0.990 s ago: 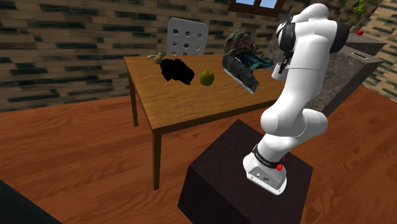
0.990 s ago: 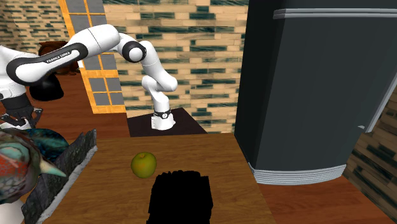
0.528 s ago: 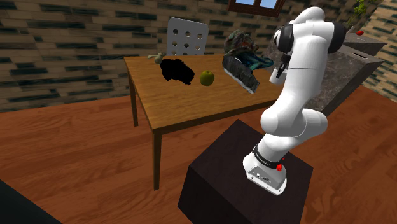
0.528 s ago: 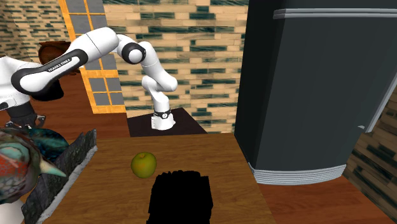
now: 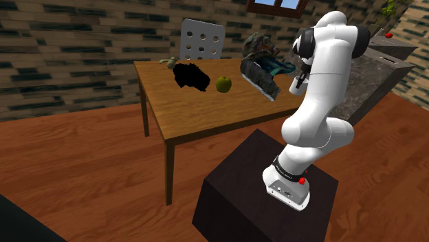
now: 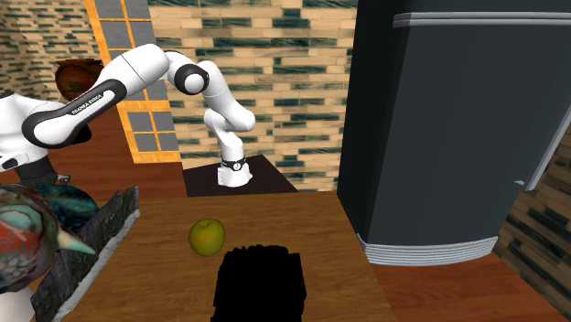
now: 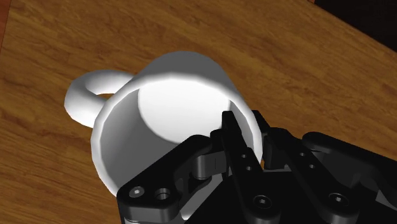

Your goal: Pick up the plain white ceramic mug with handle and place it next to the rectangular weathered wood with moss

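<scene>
Gripper: your gripper is closed narrow on the white mug, with one finger inside the rim, the other outside, and the mug's wall pinched between them
Mug: you look straight into its open mouth; its handle sticks out on the side away from the fingers; the brown wood surface lies behind it, and you cannot tell whether the mug touches it
Arm: in the shoulder view your arm rises from the stand and bends over the surface's right end
Slab: the grey rough slab sits tilted near that right end, close to the wrist; in the second exterior view it runs along the left side
Apple: a green apple lies between the slab and a pure black shape
Around: a white chair back with holes stands behind the surface; a dark fridge stands at the second exterior view's right; a colourful beaked figure is at its lower left
</scene>
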{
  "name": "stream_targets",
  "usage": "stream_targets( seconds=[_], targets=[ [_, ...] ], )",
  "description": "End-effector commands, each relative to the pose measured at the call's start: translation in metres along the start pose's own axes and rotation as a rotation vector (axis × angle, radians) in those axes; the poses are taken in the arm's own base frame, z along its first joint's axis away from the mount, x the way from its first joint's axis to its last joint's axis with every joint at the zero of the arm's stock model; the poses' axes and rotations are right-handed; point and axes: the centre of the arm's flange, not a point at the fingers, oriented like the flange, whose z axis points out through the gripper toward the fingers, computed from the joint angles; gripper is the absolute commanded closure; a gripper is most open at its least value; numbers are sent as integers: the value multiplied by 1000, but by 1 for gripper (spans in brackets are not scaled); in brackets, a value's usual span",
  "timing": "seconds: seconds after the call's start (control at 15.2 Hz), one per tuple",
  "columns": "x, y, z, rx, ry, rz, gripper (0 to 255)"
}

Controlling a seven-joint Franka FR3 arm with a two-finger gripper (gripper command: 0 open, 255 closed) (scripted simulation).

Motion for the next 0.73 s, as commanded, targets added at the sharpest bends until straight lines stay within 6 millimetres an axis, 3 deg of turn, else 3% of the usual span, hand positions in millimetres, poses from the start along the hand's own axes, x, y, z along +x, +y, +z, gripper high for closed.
stream_targets(
  seconds=[0.0,0.26,0.33,0.66],
  targets=[
    [0,0,0,-1,0,0,255],
    [0,0,0,-1,0,0,255],
    [0,0,0,-1,0,0,0],
    [0,0,0,-1,0,0,0]
  ],
)
